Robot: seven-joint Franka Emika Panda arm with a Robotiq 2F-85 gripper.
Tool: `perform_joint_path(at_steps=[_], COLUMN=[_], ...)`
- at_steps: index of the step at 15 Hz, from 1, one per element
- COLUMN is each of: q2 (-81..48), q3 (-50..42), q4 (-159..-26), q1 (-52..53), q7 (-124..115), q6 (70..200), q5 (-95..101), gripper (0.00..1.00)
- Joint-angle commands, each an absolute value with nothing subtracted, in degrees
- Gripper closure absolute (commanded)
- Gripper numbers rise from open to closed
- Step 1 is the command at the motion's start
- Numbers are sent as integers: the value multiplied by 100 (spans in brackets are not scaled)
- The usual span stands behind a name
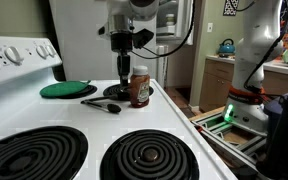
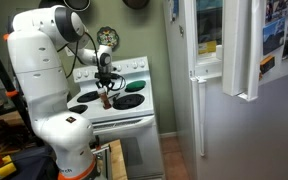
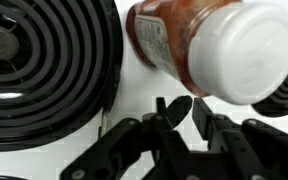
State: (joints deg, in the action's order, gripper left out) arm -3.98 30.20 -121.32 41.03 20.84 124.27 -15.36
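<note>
My gripper reaches straight down toward the white stovetop, and its fingers are partly open above the rounded end of a black utensil. That end shows as a dark oval between the fingertips in the wrist view. The rest of the utensil lies flat on the stove. A jar of red sauce with a white lid stands upright right beside the gripper, close to one finger. It fills the upper part of the wrist view. The gripper also shows small in an exterior view.
A flat green disc lies behind the utensil. Two black coil burners sit at the stove front, and one is close by in the wrist view. The control panel rises at the back. A refrigerator stands beside the stove.
</note>
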Motion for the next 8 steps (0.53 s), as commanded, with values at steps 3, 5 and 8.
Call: perform_joint_path(at_steps=[3, 5, 8], q2=[-353, -175, 327], q3=[3054, 3060, 3048], q4=[-12093, -12178, -12572], q1=[4092, 4106, 4077], q7=[1935, 1951, 2256], q6=[12318, 12378, 12581], q5=[-1372, -1194, -1167], gripper=[52, 40, 18])
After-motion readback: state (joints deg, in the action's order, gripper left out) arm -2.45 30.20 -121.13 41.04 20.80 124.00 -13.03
